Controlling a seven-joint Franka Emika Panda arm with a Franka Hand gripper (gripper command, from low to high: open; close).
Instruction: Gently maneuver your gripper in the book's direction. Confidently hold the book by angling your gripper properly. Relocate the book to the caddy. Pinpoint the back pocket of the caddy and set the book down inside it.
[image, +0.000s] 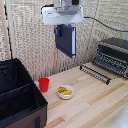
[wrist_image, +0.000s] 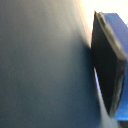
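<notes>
The claw (image: 63, 26) hangs high above the counter (image: 95, 100), clenched on the book (image: 66, 40), which dangles below it on edge, dark navy face outward and a pale page edge down its right side in the exterior view. The fingers themselves are hard to make out there, though one blue-tipped finger shows in front of the book's cover, near its upper left.

In the wrist view the book (wrist_image: 40, 65) fills most of the frame as a blurred dark blue-grey surface; one dark finger (wrist_image: 107, 65) tipped in blue presses against it, while the other finger is hidden behind the book.

The caddy (image: 17, 92) sits at the exterior view's left, cut off by the frame edge and bottom, so its full outline cannot be seen. A black partition crosses it; the back pocket (image: 11, 75) lies on the far side, its interior too dark to read.

On the counter between caddy and toaster oven (image: 112, 55) stand a red cup (image: 44, 84) and, just beside it, a small white bowl (image: 65, 92) holding something yellow. The oven is clipped by the right edge.
</notes>
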